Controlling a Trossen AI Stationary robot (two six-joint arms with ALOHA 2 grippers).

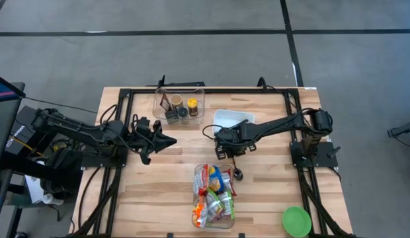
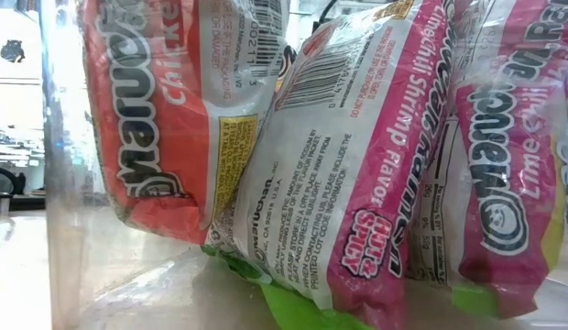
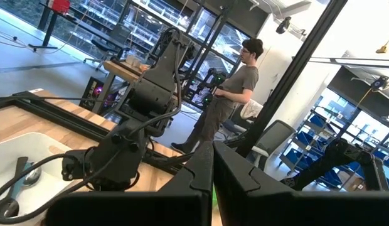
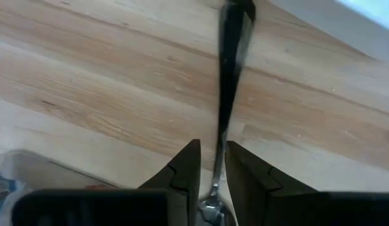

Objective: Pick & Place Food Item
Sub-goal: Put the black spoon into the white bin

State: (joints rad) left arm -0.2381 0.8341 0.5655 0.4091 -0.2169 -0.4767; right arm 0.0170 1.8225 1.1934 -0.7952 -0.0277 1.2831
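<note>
Clear bin [image 1: 214, 225], desk's near edge: ramen packets [image 1: 213, 195], none lifted yet.

Right end effector [image 1: 223, 149], beyond the bin: fingers [image 4: 182, 172] part open over a spoon [image 4: 227, 94] lying on the desk [image 1: 159, 192]. Judged step: utensil pickup. Next: close the fingers on the spoon.

Left end effector [image 1: 166, 140], mid-desk: closed, empty, waiting.

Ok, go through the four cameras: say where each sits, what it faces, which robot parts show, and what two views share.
High view: overhead, looking down on the table, both arms and the ramen bin.
Low view: at table-top height, pressed against the bin's ramen packets; no robot parts.
Left wrist view: past the shut left gripper toward the right arm and a person.
Right wrist view: down at the table, right gripper part open above a utensil.
Shared: high and low views both show the packets.
</note>
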